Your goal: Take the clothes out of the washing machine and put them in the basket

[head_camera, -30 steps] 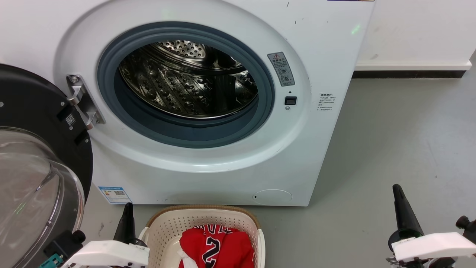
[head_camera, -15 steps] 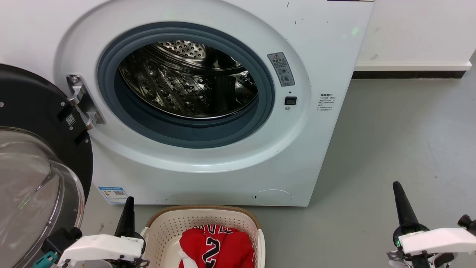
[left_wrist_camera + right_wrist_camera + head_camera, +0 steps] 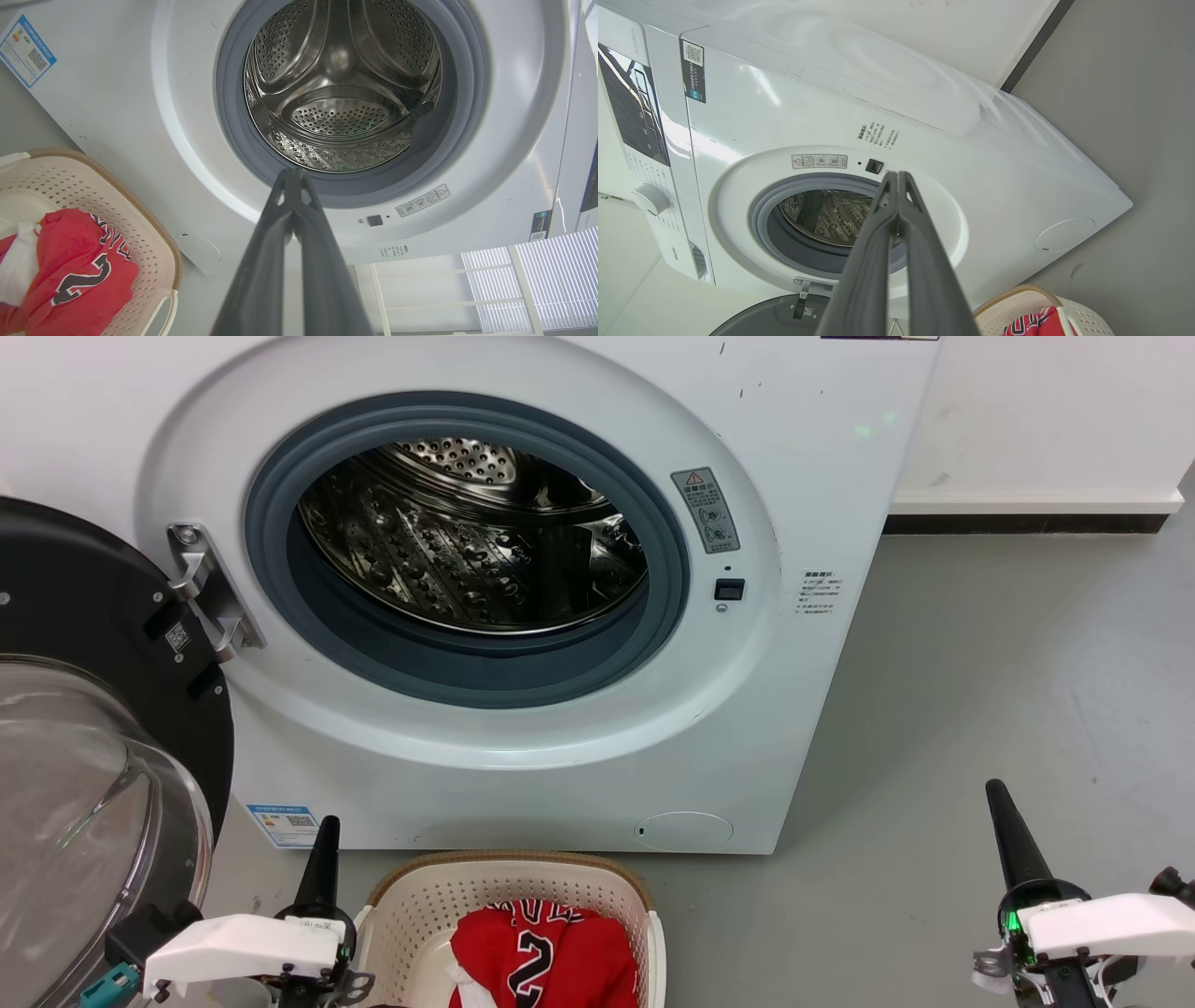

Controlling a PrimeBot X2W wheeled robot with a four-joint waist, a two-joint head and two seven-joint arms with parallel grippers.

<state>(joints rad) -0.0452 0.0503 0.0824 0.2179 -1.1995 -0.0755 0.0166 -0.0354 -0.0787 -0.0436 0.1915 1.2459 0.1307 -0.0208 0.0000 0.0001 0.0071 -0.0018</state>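
Edging fwd: L fingers (image 3: 320,868) beside basket (image 3: 504,861), R fingers (image 3: 1013,845) well right of it, both closed, empty. Jersey (image 3: 546,957) in basket, drum (image 3: 467,551) bare; task prob. done.

Laundry room: washing machine (image 3: 803,467), basket (image 3: 415,910)

Red jersey (image 3: 560,957), cream basket (image 3: 420,905), white washing machine (image 3: 822,476)
The jersey is marked with white trim and a dark, white-outlined 2; the basket is dotted with holes and edged in woven-look brown. The gasket (image 3: 271,551) is coloured grey, the drum (image 3: 448,560) is perforated silver steel, the door (image 3: 75,588) is rimmed in black, the floor (image 3: 1008,663) is grey
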